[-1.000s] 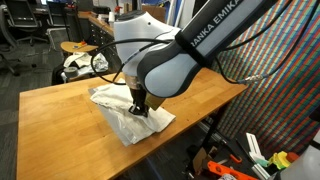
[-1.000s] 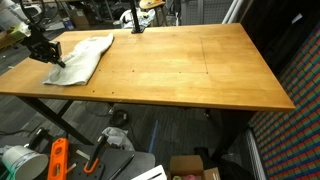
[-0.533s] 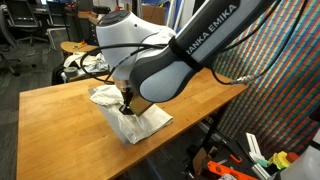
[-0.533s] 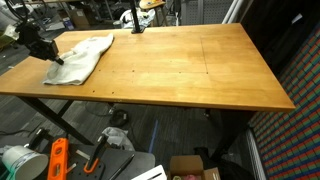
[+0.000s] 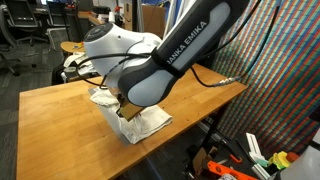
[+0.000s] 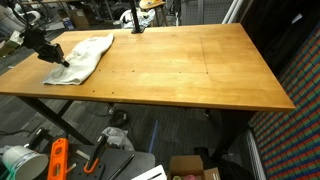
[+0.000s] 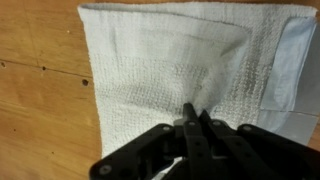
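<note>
The arm (image 5: 150, 70) has swung farther across since a second ago, hiding part of the white terry-cloth towel (image 7: 160, 60). The black gripper (image 7: 196, 115), fingers pressed together, pinches a puckered fold of it near one end of the light wooden table (image 6: 200, 70).

The arm (image 5: 150, 70) bends low and forward, its thick white and black links curling over so that the wrist faces down. In the wrist view the gripper (image 7: 193, 110) points down at a slant, its two black fingers (image 7: 187, 125) pressed together with no gap at the tips. In an exterior view it hangs tilted, tips lowest (image 6: 58, 58).
</note>
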{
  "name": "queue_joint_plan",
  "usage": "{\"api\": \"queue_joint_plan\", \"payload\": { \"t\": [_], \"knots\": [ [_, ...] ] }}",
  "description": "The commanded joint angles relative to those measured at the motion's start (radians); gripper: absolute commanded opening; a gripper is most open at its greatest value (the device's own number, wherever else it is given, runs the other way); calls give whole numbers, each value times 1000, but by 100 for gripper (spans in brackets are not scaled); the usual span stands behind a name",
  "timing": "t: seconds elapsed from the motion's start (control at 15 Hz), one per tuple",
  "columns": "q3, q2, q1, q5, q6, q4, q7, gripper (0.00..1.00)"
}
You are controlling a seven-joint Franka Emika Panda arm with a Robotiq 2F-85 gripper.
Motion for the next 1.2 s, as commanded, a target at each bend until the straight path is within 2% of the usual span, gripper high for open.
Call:
{"api": "queue_joint_plan", "payload": {
  "t": [0.0,0.4,0.87,1.13],
  "knots": [
    [0,10,19,23,-28,30,-36,2],
    [6,-7,22,41,-25,20,-88,3],
    [14,8,11,181,-62,59,-262,3],
    [4,6,15,219,-105,92,-305,4]
  ]
}}
